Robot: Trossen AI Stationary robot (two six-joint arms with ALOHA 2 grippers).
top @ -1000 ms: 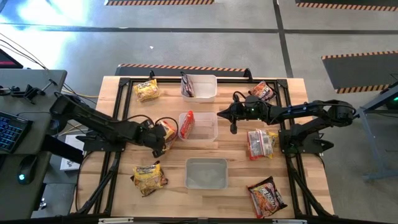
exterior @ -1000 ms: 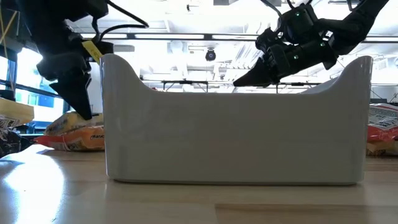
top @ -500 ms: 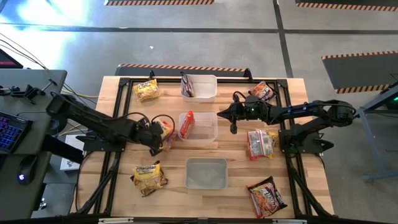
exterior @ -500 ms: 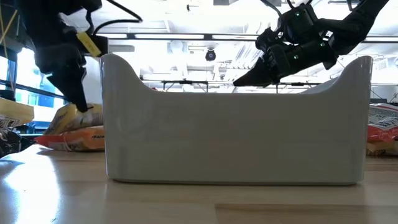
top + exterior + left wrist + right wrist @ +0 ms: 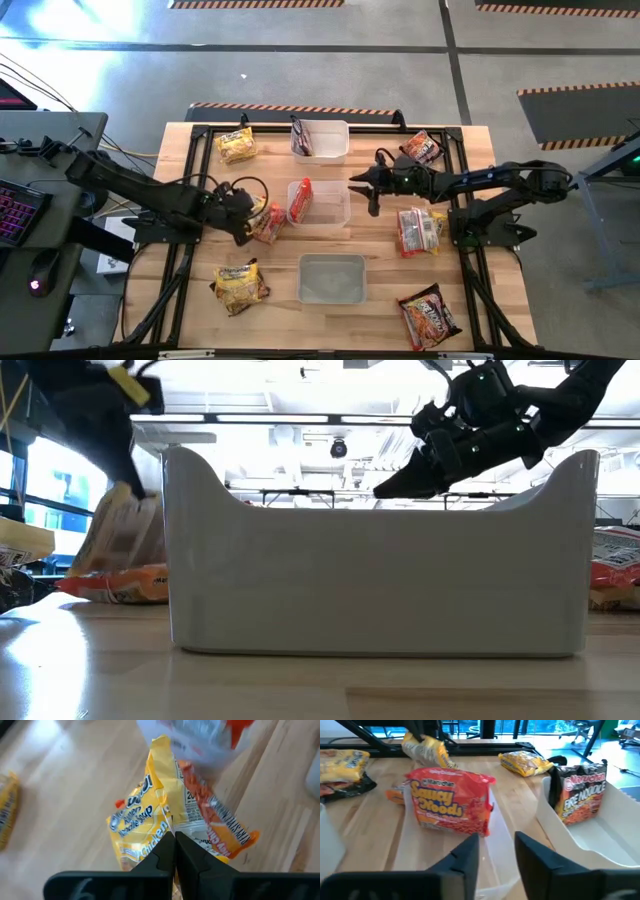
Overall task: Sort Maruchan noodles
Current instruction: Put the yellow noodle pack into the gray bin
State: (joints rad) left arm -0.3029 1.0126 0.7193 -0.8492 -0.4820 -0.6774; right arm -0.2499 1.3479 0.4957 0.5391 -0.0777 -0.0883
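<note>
Packet first, at the left of centre in the high view: my left gripper (image 5: 248, 222) is pinched tight on the edge of a yellow packet (image 5: 262, 217), and the left wrist view shows it hanging from the fingertips with an orange packet (image 5: 216, 822) just behind it, touching it or very near; I cannot tell if both are caught or only the yellow one; its long axis runs away from the fingers, roughly toward the middle tub (image 5: 319, 203) at the frame centre, which lies just to the right of it; in this tub a red packet (image 5: 299, 198) leans upright on the left wall; I judge the left arm is clearly the nearer one for this packet, and the coming move turns on which tub takes yellow; the near tub (image 5: 332, 278), lower centre, looks without packets, and the far tub (image 5: 320, 139), upper centre, holds a dark packet (image 5: 302, 138); further right, my right gripper (image 5: 366, 190) hovers just beside the right rim of the middle tub, fingers parted and holding nothing.
</note>
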